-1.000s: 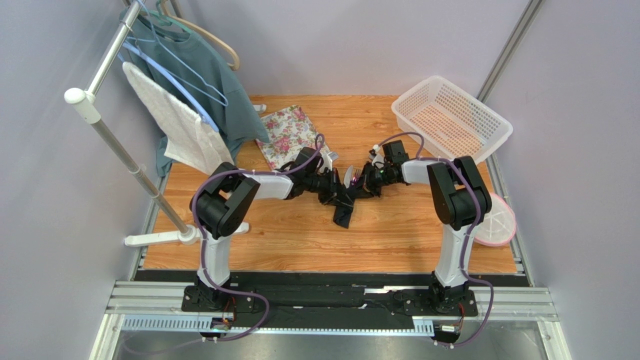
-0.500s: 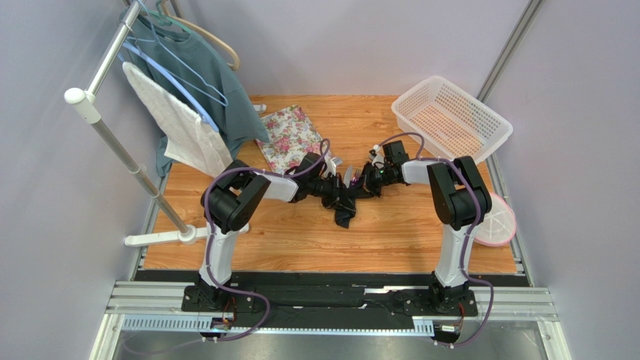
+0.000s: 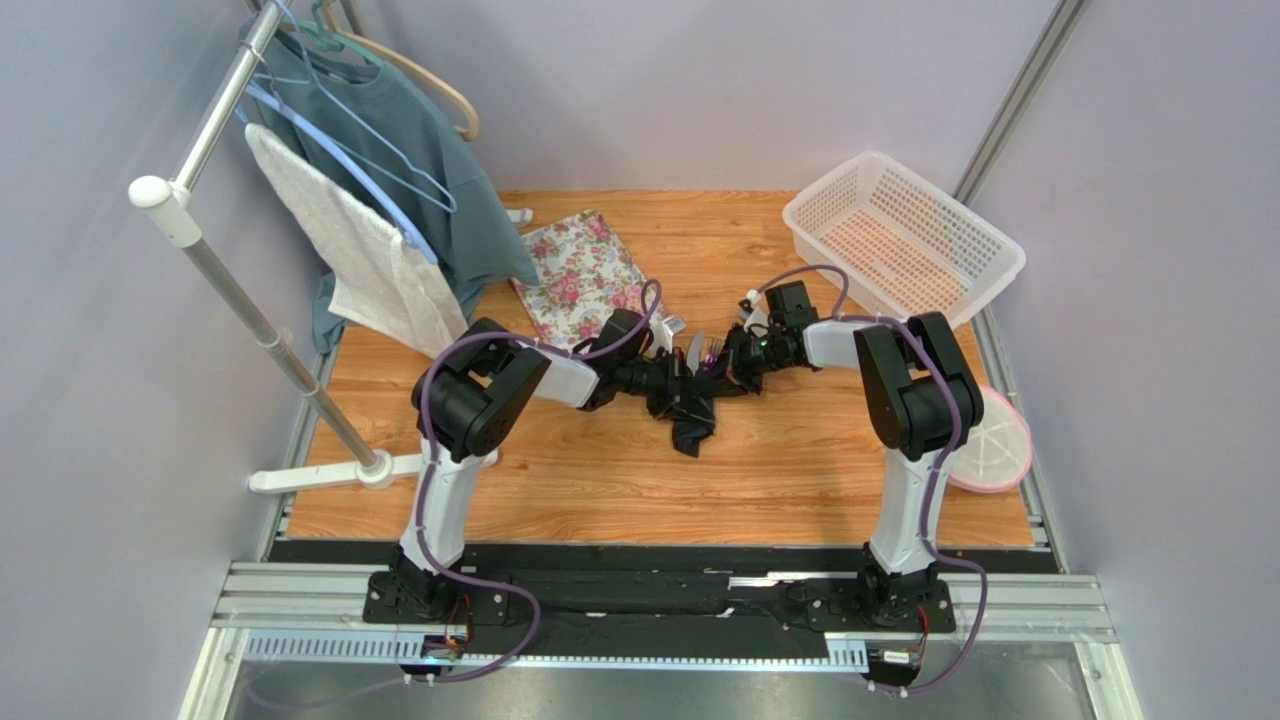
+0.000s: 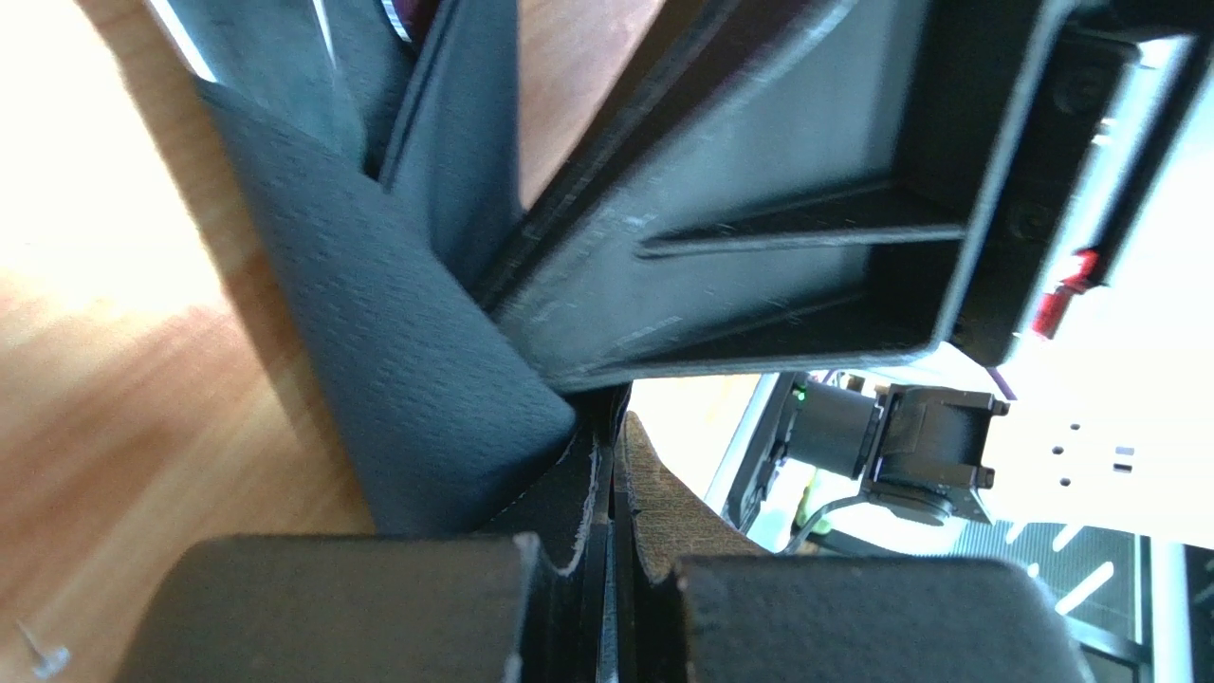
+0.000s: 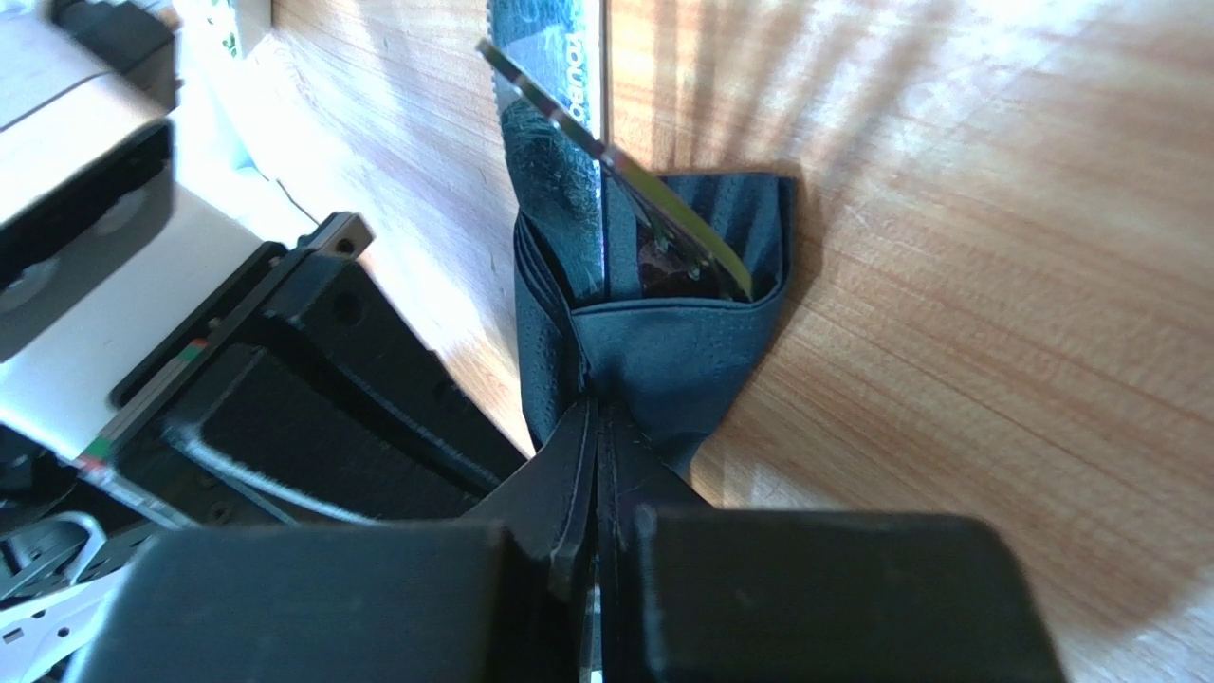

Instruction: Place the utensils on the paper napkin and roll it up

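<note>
The left tool (image 4: 613, 569) and the right tool (image 5: 596, 569) are both pinching, jaws pressed tight from opposite sides, the black napkin (image 5: 670, 356), which is wrapping the grey knife (image 5: 627, 185) mid-bench (image 5: 926, 285), its blade pointing lengthwise away from the right tool.

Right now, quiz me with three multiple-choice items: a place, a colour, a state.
1. Where is the basket? A) far right corner B) near left corner C) centre
2. What colour is the napkin? A) white B) black C) pink
3. How is the right end effector? A) wide open B) shut on the napkin C) shut on nothing
Answers: 1 A, it sits far right in the top view; 2 B, the bunched sheet is black; 3 B, it pinches the napkin's fold.
</note>
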Motion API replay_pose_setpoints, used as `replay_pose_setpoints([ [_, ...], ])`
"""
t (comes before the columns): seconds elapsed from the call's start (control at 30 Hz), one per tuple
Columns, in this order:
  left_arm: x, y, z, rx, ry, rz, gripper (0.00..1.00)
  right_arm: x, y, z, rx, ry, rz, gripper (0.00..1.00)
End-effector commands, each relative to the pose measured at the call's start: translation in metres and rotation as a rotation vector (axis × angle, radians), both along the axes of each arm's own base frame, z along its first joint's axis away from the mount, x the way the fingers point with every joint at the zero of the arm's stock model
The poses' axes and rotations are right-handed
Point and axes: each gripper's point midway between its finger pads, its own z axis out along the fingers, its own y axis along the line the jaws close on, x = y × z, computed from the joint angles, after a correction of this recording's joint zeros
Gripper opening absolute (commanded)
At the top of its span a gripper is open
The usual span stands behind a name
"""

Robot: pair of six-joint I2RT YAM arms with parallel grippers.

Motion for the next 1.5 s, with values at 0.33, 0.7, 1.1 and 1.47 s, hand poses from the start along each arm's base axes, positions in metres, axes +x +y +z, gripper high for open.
replay_pose_setpoints([
  [0.33,-0.017,0.002,-0.011,-0.080,0.077,-0.075,0.52,-0.003,-0.021,-0.028,-0.175,-0.003,-0.005,0.00],
  [0.7,-0.019,0.005,-0.012,-0.086,0.063,-0.077,0.64,0.012,-0.032,0.038,-0.113,-0.077,0.023,0.24],
  [1.1,-0.017,0.006,-0.008,-0.086,0.029,-0.083,0.64,-0.013,-0.043,0.050,-0.085,-0.043,0.064,0.46],
  [1.47,-0.016,0.004,-0.004,-0.089,0.011,-0.095,0.63,-0.030,-0.041,0.018,-0.113,0.000,0.100,0.30],
])
